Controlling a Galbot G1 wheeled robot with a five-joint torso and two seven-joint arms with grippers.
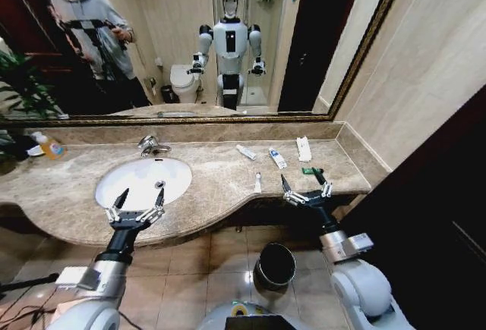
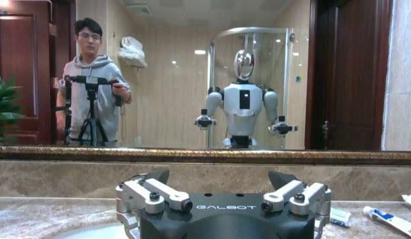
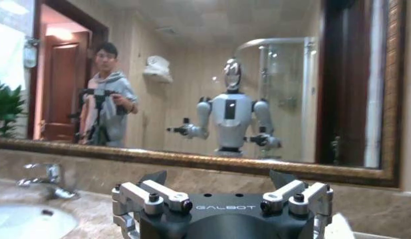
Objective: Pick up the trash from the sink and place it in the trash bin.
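Trash items, a small white tube with blue print (image 1: 245, 152), a second blue-and-white tube (image 1: 277, 158), a flat white wrapper (image 1: 304, 149), a green-black piece (image 1: 308, 170) and a thin white stick (image 1: 257, 183), lie scattered on the beige marble countertop (image 1: 220, 174) to the right of the white oval sink basin (image 1: 144, 180), not inside it. I read the basin itself as holding no trash. My right gripper (image 1: 307, 188) hovers at the counter's front edge with its fingers spread apart and nothing between them; the green-black piece lies just beyond its fingertips, and the thin white stick lies just to its left, long axis running roughly front to back. My left gripper (image 1: 137, 203) hovers over the front rim of the basin, fingers likewise apart and holding nothing, well apart from every piece of trash. I judge the right arm the nearer one for the first pick, with the reach going forward and slightly inward. The small round black trash bin (image 1: 275, 265) stands on the tiled floor below the counter, between the two arms and nearer the right. In the left wrist view, the two tubes (image 2: 391, 221) rest on the marble beside the gripper body.
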